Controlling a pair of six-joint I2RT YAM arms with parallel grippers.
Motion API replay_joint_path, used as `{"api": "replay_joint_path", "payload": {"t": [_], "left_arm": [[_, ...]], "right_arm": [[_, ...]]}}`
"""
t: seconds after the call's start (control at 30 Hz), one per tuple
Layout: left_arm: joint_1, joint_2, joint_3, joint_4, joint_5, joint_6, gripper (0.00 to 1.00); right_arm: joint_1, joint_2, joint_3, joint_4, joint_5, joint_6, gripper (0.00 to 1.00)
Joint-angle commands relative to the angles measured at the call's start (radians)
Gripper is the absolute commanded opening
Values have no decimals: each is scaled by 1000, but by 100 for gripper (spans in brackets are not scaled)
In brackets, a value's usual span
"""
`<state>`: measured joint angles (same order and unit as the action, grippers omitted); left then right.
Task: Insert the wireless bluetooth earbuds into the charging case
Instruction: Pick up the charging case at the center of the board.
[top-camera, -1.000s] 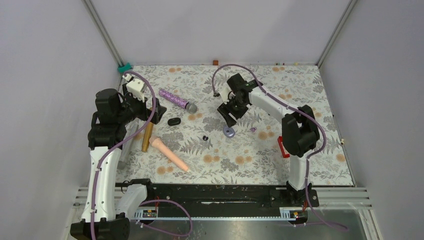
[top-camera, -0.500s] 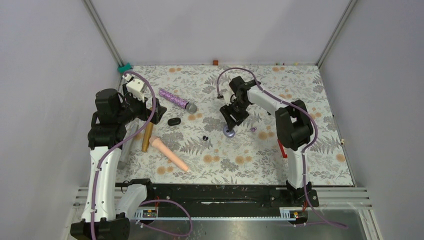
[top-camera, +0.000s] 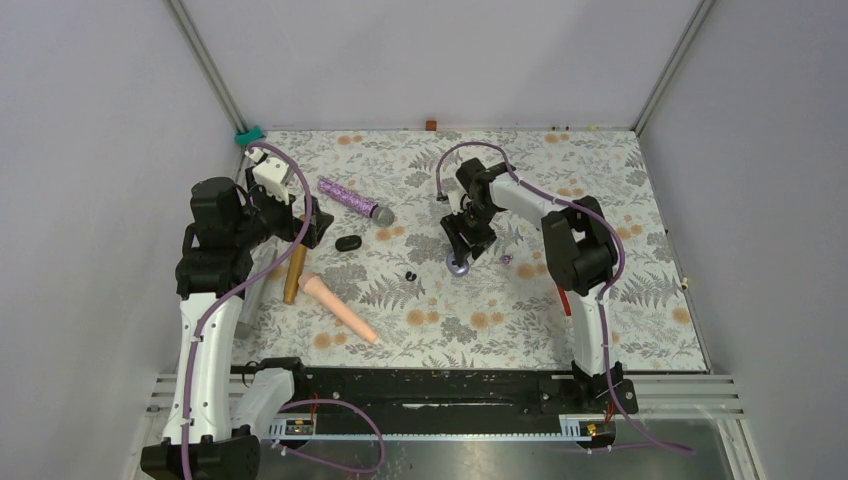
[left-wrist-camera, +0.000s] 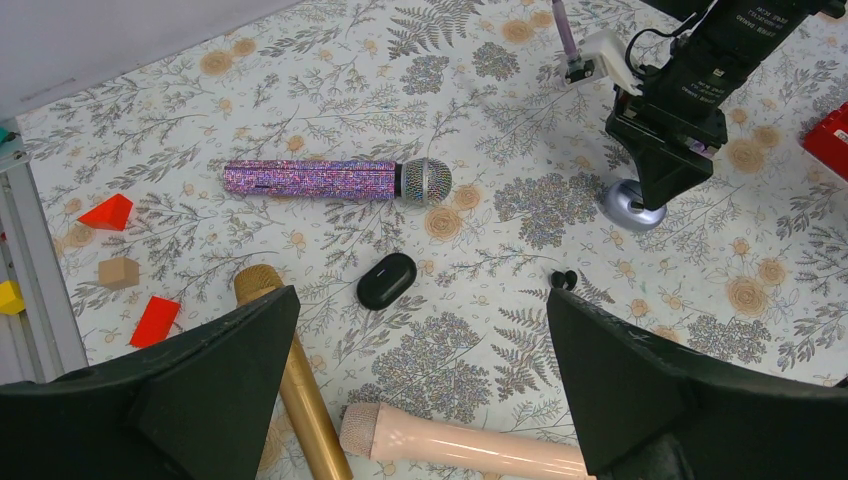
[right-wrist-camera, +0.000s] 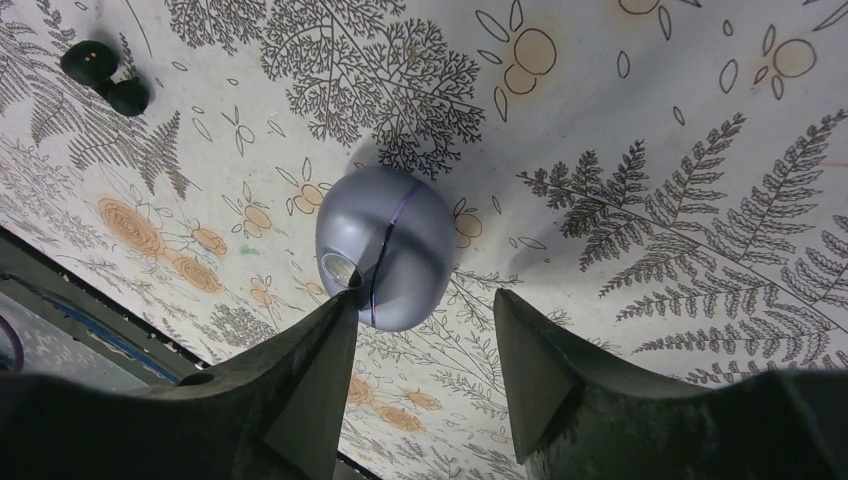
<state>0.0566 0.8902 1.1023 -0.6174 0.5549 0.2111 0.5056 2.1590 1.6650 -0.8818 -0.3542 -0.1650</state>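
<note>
So, starting at the right gripper (right-wrist-camera: 422, 300): its jaws are apart with nothing between them. They hang right over the charging case (right-wrist-camera: 385, 248), a rounded lavender-grey shell lying on the floral table (top-camera: 620, 200). They aren't centred on it, though. One finger (right-wrist-camera: 300, 380) has its tip right at the near edge of the shell, and I can't tell if it's actually touching. The other finger comes down over bare cloth beside it. The seam across the case looks shut, so no earbud is going in until the lid is opened.

The black earbuds (right-wrist-camera: 128, 97) lie as a pair on the cloth, near the case on the side toward the left arm. From the top view there's a small purple speck on the other side of the case, which I take to be a purple earbud (top-camera: 506, 259). None of them are in the case yet.

The left gripper (left-wrist-camera: 420, 330) is well apart from all this, jaws spread wide and empty. It looks down on a black oval case (left-wrist-camera: 386, 280), a glitter microphone (left-wrist-camera: 335, 180), a gold microphone (left-wrist-camera: 295, 400) and a pink microphone (left-wrist-camera: 460, 445).

What could go wrong, in my opinion:
- If the right gripper drops as it's lined up, that one fingertip lands on the dome instead of beside it and shoves the case sideways.
- The shell is smooth and curved, so an off-centre pinch could squirt it out, maybe into the buds.
- The buds are tiny and easy to flick away.
</note>
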Motion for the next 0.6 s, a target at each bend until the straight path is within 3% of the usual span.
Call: {"api": "replay_joint_path", "payload": {"t": [0.0, 0.33, 0.57], "left_arm": [[6, -2, -1, 52, 32, 13, 99], [6, 0, -1, 53, 33, 13, 99], [6, 1, -1, 53, 37, 13, 98]], "right_arm": [[6, 14, 29, -20, -22, 40, 59], [53, 30, 27, -5, -16, 49, 56], [63, 24, 24, 6, -39, 44, 40]]}}
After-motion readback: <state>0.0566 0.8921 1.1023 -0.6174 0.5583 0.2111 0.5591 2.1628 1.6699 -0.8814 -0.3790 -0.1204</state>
